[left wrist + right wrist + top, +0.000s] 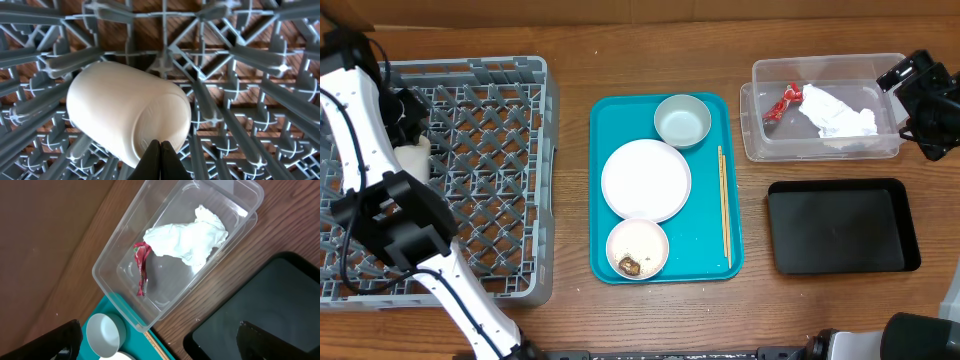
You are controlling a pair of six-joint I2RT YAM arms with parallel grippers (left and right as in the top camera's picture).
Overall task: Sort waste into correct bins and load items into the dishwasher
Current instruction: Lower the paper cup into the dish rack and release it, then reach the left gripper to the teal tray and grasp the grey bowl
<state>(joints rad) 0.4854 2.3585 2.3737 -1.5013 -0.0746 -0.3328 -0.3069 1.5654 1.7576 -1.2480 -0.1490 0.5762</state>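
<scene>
just cup (127, 112) against left tool (160, 150)

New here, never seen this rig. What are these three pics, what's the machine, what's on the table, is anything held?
Two robot arms at a wooden table. The overhead view looks straight down; the other two come from cameras on each wrist.

On the left sits a grey plastic dish rack. In the middle, a teal tray carries a white round plate, a pale green bowl, a white bowl with food scraps and wooden chopsticks. On the right, a clear plastic bin holds a crumpled white tissue and a red wrapper, beside a black tray.

The left gripper looks shut beside a cream cup lying in the rack. The right gripper is open, holding nothing.
</scene>
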